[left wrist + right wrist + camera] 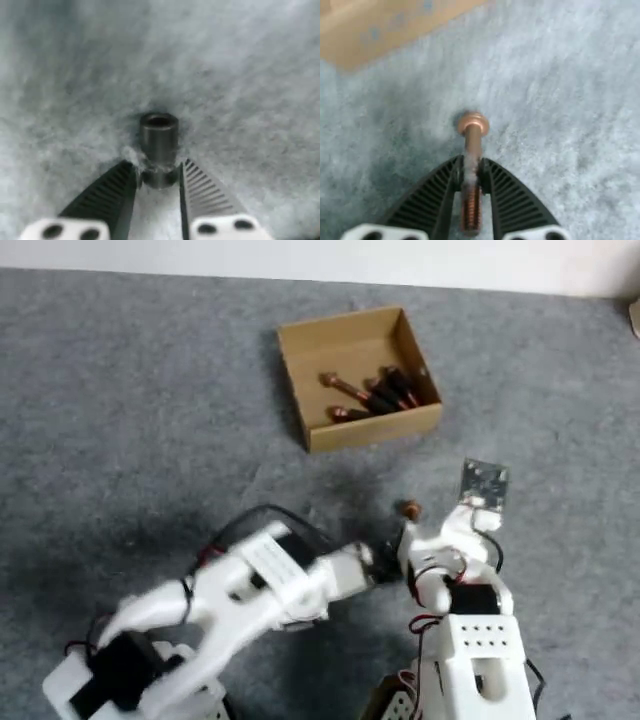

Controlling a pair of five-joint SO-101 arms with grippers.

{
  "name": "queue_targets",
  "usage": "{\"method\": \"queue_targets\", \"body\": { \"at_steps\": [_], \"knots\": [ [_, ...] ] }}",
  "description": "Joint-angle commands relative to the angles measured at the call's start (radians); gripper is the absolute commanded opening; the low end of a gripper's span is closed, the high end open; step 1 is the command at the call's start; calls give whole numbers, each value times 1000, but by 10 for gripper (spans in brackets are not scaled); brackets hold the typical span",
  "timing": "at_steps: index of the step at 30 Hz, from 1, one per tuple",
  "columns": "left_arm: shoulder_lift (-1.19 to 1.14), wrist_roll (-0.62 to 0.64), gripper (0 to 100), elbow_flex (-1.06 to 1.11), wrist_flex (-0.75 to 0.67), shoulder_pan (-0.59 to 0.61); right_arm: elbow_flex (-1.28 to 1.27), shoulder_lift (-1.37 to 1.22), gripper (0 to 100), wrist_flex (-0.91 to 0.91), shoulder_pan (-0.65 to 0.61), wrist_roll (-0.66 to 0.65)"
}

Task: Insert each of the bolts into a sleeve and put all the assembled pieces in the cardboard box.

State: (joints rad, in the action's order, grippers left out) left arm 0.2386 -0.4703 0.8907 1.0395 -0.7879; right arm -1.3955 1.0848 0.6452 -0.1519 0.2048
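Dark sleeve (159, 137) clamped by its base in left gripper (159, 171), bore facing outward; copper bolt (472, 135) pinched mid-shank in right gripper (471, 165), head leading, thread toward wrist, the two grippers just beside each other.

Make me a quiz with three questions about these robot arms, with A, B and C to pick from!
1. Where do the assembled pieces lie?
A) in the cardboard box
B) on a shelf
C) in a drawer

2. What colour is the bolt in the right gripper?
A) green
B) copper
C) blue

3. What is the left gripper doing?
A) open and empty
B) holding the box
C) shut on the sleeve

Answers:
1 A: the high view shows them inside the box.
2 B: the right wrist view shows a copper bolt between the fingers.
3 C: its fingers clamp the dark sleeve.
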Motion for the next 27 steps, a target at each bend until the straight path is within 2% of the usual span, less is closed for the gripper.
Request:
{"method": "queue_targets", "body": {
  "at_steps": [1, 8, 12, 15, 17, 25, 27],
  "knots": [
    [196, -8, 5, -33, 2, -87, 15, 1, 4, -31, 13, -2],
    [659, 23, 5, 15, -5, -48, 15, 1, 4, -31, 35, -2],
    [895, 89, 5, 200, -103, -48, 15, 1, 4, -31, 33, -2],
    [1061, 87, 5, 386, -218, -50, 12, 1, 4, -31, 30, -2],
    [1164, 87, 5, 476, -245, -51, 13, 1, 4, -31, 30, -2],
    [1501, 89, 5, 621, -241, -48, 13, 1, 4, -31, 30, -2],
    [1546, 89, 5, 628, -196, -41, 15, 1, 4, -31, 27, -5]
  ]
}}
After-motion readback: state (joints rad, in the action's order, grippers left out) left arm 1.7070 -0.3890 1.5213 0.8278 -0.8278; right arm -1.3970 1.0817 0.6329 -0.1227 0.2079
